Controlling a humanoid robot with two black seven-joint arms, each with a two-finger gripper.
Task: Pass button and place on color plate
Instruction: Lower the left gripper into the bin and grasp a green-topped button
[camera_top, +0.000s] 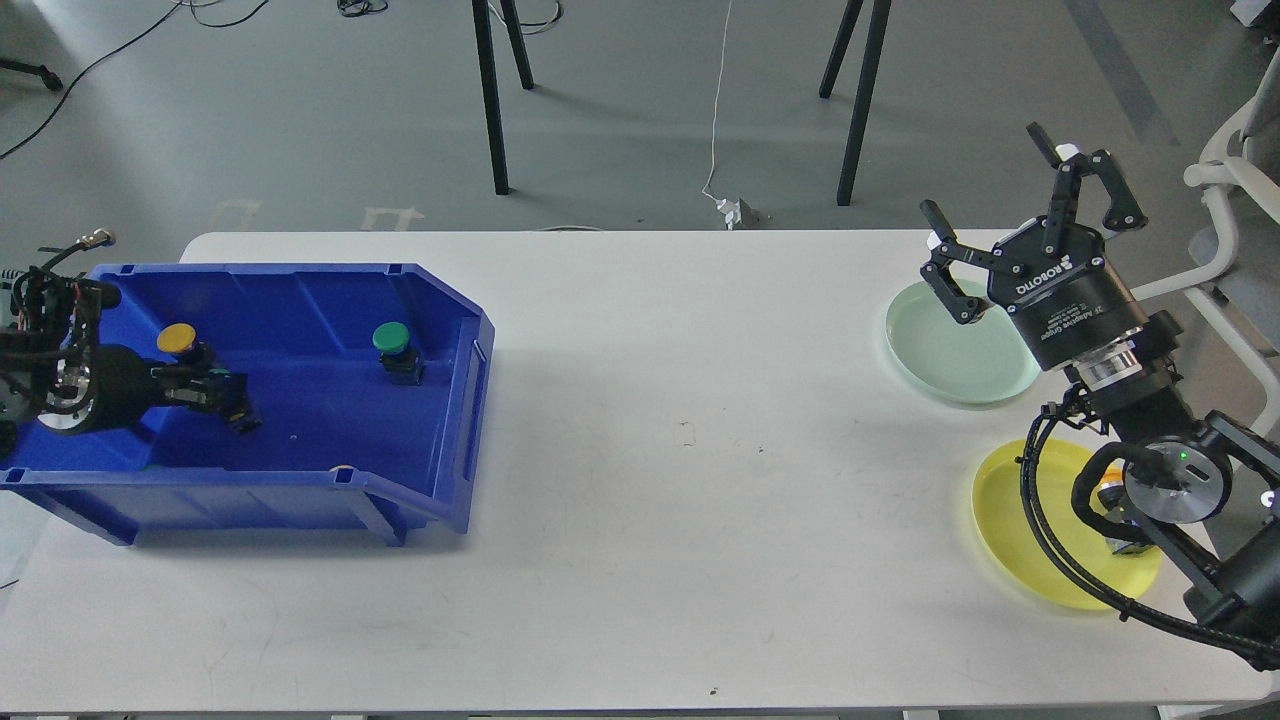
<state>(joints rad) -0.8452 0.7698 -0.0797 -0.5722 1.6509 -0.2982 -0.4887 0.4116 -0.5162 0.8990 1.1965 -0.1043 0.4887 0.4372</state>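
My left gripper (228, 398) reaches into the blue bin (440, 300) and looks shut on a green button (215, 374), mostly hidden by the dark fingers. A yellow button (178, 338) sits just behind it. Another green button (392, 340) stands farther right in the bin. My right gripper (985, 190) is open and empty, raised above the far edge of the pale green plate (940, 350). A yellow plate (1020, 530) lies nearer, with an orange-topped button (1105, 492) on it, partly hidden by my right arm.
The white table (680, 480) spans between bin and plates. Black stand legs (495, 100) and a cable are on the floor behind. A white chair (1225, 170) stands at the far right, close to my right arm.
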